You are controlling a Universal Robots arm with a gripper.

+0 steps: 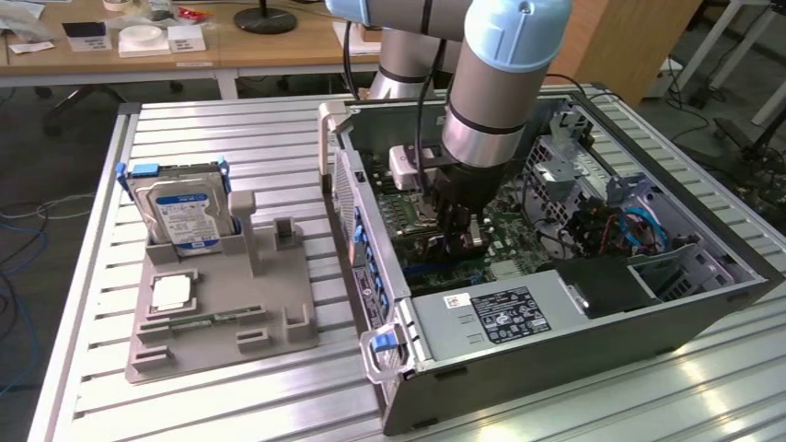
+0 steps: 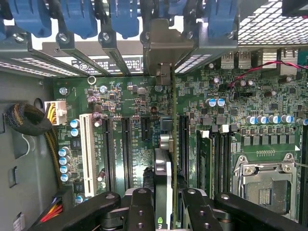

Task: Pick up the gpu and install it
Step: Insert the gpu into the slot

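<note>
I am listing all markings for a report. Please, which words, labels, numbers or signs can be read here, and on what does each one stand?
No text reads clearly.
Power supply label: white print, too small.
Hard drive label: blue and white, print blurred.
Motherboard: white markings, too small.
The gpu edge, between the jaws: a green logo, partly hidden, unreadable.
</note>
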